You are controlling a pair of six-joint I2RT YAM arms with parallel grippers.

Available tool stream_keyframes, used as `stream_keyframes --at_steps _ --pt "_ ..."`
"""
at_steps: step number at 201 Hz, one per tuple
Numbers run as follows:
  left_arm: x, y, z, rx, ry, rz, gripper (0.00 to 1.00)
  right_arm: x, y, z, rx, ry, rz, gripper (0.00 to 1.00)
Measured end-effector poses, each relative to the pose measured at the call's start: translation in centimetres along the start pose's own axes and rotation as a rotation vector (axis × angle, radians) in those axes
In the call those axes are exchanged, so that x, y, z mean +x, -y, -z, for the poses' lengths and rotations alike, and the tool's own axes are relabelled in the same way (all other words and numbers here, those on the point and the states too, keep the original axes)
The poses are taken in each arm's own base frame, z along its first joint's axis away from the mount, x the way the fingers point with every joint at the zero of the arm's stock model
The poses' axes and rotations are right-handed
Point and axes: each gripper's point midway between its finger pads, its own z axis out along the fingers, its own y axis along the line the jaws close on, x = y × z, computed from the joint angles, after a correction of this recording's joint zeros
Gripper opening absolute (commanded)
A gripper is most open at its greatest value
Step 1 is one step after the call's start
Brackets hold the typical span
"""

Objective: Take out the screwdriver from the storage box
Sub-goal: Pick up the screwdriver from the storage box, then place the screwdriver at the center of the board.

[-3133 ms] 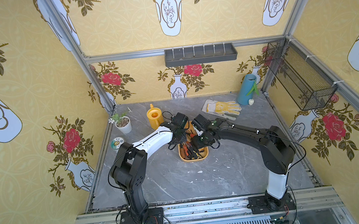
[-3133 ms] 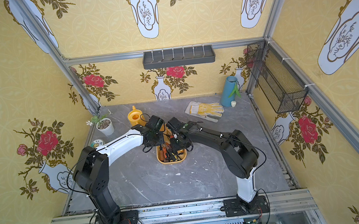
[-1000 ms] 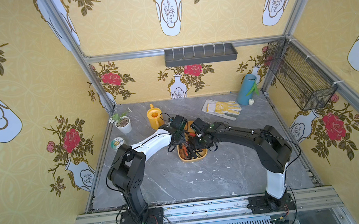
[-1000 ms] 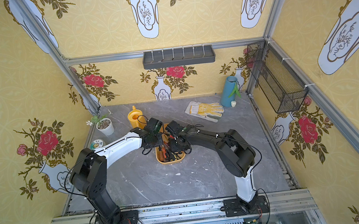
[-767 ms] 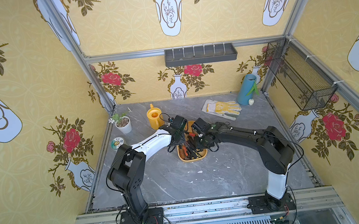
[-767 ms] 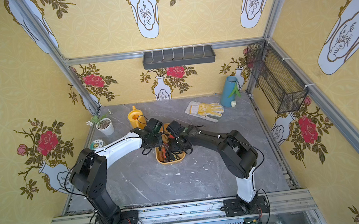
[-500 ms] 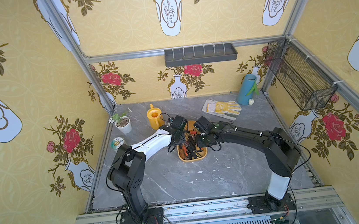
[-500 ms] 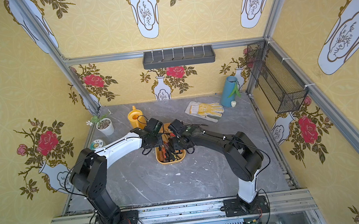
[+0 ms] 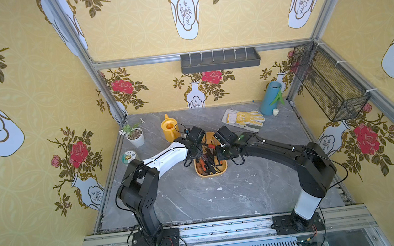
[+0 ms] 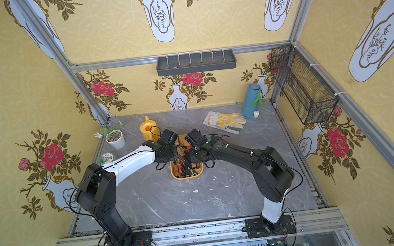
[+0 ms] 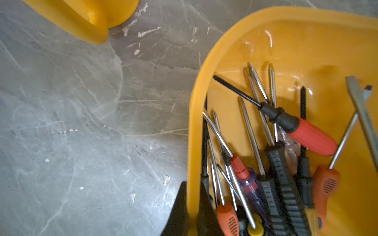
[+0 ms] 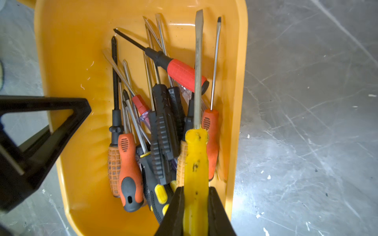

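Right wrist view, nearest first: right claw (image 12: 196,191) pinching the yellow-handled screwdriver (image 12: 196,159) by its handle, one finger at each side, flat blade pointing away along the storage box (image 12: 67,61). Held tool riding above the heap of other screwdrivers (image 12: 161,130), handle and shaft both inside the box outline, close to one long wall. Orange, red, black and yellow handles bunched at the near end, shafts fanned toward the far end. Left wrist view: left claw (image 11: 192,206) pressed together on the box rim, one finger outside the wall, one inside beside the shafts; past it, bare grey bench (image 11: 81,122) and the foot of a yellow watering can (image 11: 86,14). Both top views: box at mid-bench between the two wrists, both arms bent in over it; further back, watering can near the box's far left corner, white potted plant (image 9: 135,138) to its left, yellow work glove (image 9: 245,119) and blue vase (image 9: 270,98) toward the back right corner; on the walls, grey rack (image 9: 220,60) and black mesh basket (image 9: 331,82).
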Motion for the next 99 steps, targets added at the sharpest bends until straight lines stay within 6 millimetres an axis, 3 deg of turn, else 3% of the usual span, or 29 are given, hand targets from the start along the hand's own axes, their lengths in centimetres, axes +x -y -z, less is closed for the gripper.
stream_keyframes --at_steps 66,99 --pt "0.2 -0.4 -0.2 -0.017 0.005 0.006 0.00 -0.9 1.5 4.0 0.022 0.100 0.016 0.00" --pt "0.3 -0.6 -0.4 -0.023 0.007 0.004 0.00 -2.0 5.0 5.6 0.097 0.143 0.007 0.00"
